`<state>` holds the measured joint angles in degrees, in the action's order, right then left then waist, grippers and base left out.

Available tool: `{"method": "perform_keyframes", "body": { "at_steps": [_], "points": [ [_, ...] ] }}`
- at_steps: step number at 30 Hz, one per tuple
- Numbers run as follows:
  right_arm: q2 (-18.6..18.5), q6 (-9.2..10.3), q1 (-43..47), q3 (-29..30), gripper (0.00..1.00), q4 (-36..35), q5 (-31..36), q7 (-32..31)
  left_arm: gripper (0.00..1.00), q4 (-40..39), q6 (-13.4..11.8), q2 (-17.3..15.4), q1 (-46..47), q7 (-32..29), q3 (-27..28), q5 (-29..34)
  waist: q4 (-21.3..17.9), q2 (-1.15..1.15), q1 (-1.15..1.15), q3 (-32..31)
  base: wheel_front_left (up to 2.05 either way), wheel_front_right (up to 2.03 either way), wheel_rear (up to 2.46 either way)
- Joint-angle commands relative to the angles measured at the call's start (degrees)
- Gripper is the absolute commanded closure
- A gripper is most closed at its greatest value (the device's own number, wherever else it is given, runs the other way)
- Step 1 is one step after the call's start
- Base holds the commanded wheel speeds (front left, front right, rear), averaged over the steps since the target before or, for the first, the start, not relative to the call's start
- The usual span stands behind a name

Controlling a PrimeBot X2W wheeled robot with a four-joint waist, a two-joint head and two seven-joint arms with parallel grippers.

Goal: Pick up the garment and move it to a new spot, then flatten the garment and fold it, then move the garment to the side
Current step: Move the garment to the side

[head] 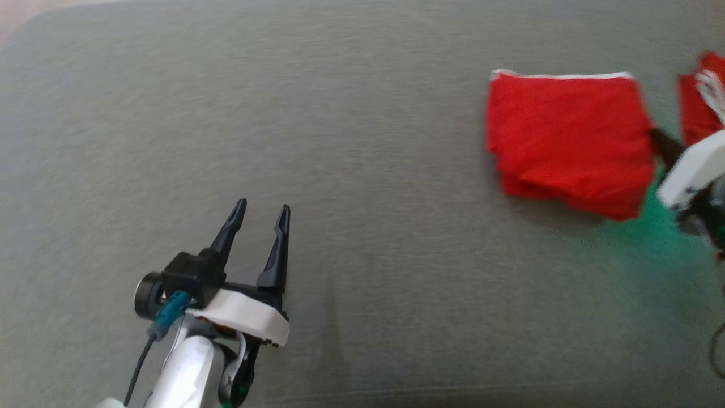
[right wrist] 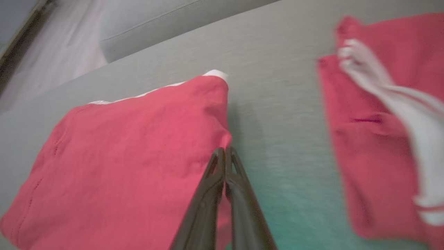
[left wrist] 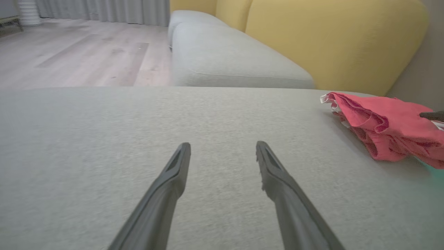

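A folded red garment (head: 566, 136) with a white trim along its far edge lies on the grey cushion at the right. My right gripper (head: 660, 139) is at the garment's right edge, and its fingers are pressed together on that edge. In the right wrist view the shut gripper (right wrist: 224, 152) pinches the rim of the garment (right wrist: 131, 156). My left gripper (head: 263, 212) hovers open over bare cushion at the lower left, far from the cloth. In the left wrist view the open gripper (left wrist: 223, 147) holds nothing, and the garment (left wrist: 388, 128) lies off to the right.
A second red cloth with white stripes (head: 702, 102) lies just right of the folded one, also seen as the striped cloth (right wrist: 367, 139). The broad grey cushion (head: 340, 113) stretches leftward. A yellow backrest (left wrist: 329, 41), another grey seat (left wrist: 225, 59) and wooden floor (left wrist: 69, 52) lie beyond.
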<state>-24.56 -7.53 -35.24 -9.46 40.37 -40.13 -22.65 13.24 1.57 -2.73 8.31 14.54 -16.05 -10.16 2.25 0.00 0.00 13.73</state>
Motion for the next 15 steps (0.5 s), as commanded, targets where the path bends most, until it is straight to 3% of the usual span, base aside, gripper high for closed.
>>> {"method": "perform_keyframes", "body": {
  "at_steps": [1, 7, 15],
  "points": [
    [-1.0, 0.04, -2.21, -0.28, 1.0, -1.68, 0.27, 0.64, 0.0, -1.83, 0.01, -0.22, 0.76, 0.46, 1.74, 0.39, -3.46, 0.0, 0.0, 0.23, 0.0, 0.0, 0.0],
    [-6.06, 0.04, -4.39, 2.58, 1.0, -1.36, 2.01, 1.3, 0.0, -1.9, 0.32, -0.19, 1.63, 0.46, 1.19, 0.83, -5.33, 0.0, 0.0, 1.62, 0.0, 0.0, 0.0],
    [-11.15, 0.04, -10.07, 4.55, 1.0, -2.73, 4.97, -0.28, 0.0, -1.96, 0.09, -0.17, 2.1, 0.46, 1.49, 1.65, -3.4, 0.0, 0.0, 3.68, 0.0, 0.0, 0.0]
  ]
}}
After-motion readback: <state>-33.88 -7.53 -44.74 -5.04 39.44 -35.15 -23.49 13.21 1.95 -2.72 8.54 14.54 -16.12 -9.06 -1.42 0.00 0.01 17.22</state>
